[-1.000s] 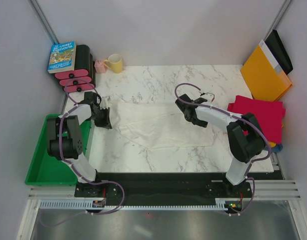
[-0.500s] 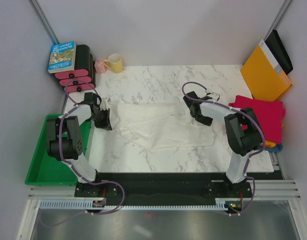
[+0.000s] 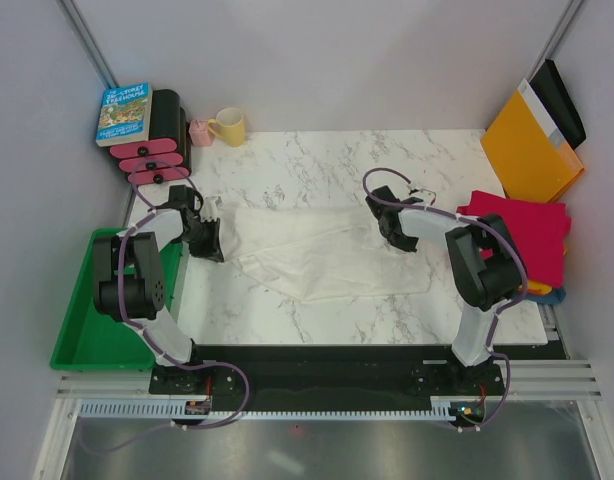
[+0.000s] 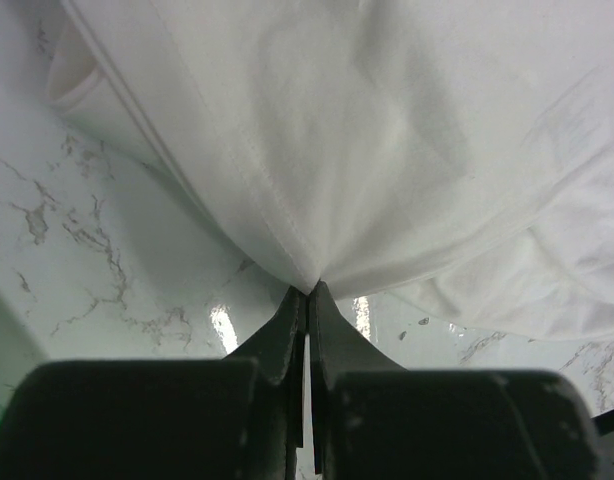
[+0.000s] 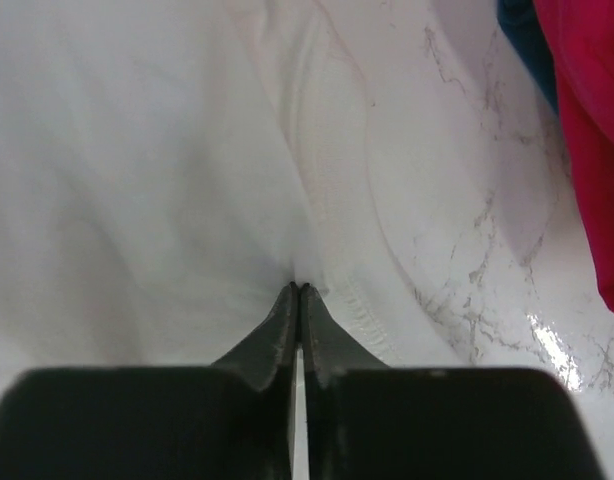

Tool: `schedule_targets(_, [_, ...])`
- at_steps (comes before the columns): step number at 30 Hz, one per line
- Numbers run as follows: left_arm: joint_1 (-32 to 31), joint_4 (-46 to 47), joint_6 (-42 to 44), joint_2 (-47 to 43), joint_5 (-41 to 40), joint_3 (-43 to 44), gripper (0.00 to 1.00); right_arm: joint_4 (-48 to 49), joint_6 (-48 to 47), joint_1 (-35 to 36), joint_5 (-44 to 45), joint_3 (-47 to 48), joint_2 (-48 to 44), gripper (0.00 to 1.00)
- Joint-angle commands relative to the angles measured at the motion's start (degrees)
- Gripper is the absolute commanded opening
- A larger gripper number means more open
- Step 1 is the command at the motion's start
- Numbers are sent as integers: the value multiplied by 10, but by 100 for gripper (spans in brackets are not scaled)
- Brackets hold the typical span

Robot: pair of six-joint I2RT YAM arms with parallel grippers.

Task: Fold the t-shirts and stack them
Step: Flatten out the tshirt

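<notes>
Top external view: white t-shirt (image 3: 327, 255) lying wrinkled and spread across the middle of the tabletop (image 3: 317, 160), between both arms.
Left claw (image 4: 307, 290): fully closed, pinching the shirt's left edge, with cloth fanning out from the tips.
Right claw (image 5: 299, 288): roughly half open a second ago, now closed tight on the hem at the shirt's right edge.
Folded stack: crimson t-shirt (image 3: 522, 225) at far right, near the right claw.
Meaning for task: both edges now gripped; lift and fold judged ready to begin.
</notes>
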Motion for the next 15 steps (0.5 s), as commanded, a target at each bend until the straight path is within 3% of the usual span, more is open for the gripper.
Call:
schedule_targets(1, [2,-8,18,-25,0,-5,2,-1,7,-1,-13,-30,-7,0])
schedule_targets(5, [2,-8,14,-30,-2,-3,2,-3,0,-1,1,-37,-32,0])
schedule_targets(9, [10,-17,12,-79,-8,12,2,-23,-25,19,41,-9,-119,0])
schedule_targets(15, [21,-73,38,-193,-13,74,2,-95,-74,42,84,110,-232,0])
